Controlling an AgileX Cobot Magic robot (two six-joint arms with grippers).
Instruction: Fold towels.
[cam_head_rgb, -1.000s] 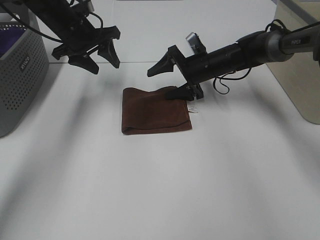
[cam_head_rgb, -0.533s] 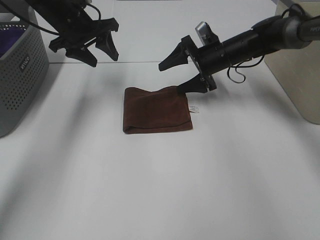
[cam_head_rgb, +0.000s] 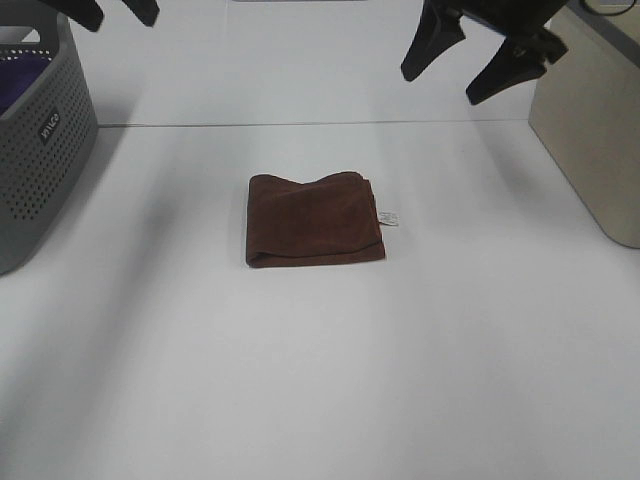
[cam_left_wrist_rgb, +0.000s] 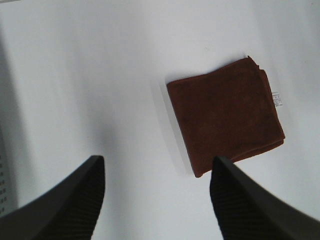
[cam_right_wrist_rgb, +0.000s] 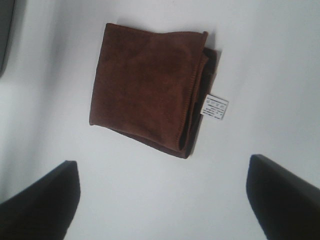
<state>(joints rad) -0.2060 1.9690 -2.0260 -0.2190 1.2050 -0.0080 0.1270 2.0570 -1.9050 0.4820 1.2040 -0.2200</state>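
The dark reddish-brown towel (cam_head_rgb: 314, 220) lies folded into a small rectangle on the white table, with its white tag (cam_head_rgb: 389, 217) sticking out at the right edge. My right gripper (cam_head_rgb: 443, 87) is open and empty, raised high above and behind the towel's right side. Only the fingertips of my left gripper (cam_head_rgb: 118, 20) show at the top left; it is open and empty. The left wrist view shows the towel (cam_left_wrist_rgb: 225, 120) beyond the open fingers (cam_left_wrist_rgb: 75, 200). The right wrist view shows the towel (cam_right_wrist_rgb: 147, 87) and tag (cam_right_wrist_rgb: 215, 106) between spread fingers (cam_right_wrist_rgb: 45, 195).
A grey perforated basket (cam_head_rgb: 40, 130) stands at the left edge with a purple cloth (cam_head_rgb: 25, 70) inside. A beige box (cam_head_rgb: 590, 120) stands at the right edge. The white table (cam_head_rgb: 320, 380) spreads around the towel.
My right gripper has lifted off the towel's right back corner and risen up and away. My left gripper has also risen toward the top left. The towel stays folded in place.
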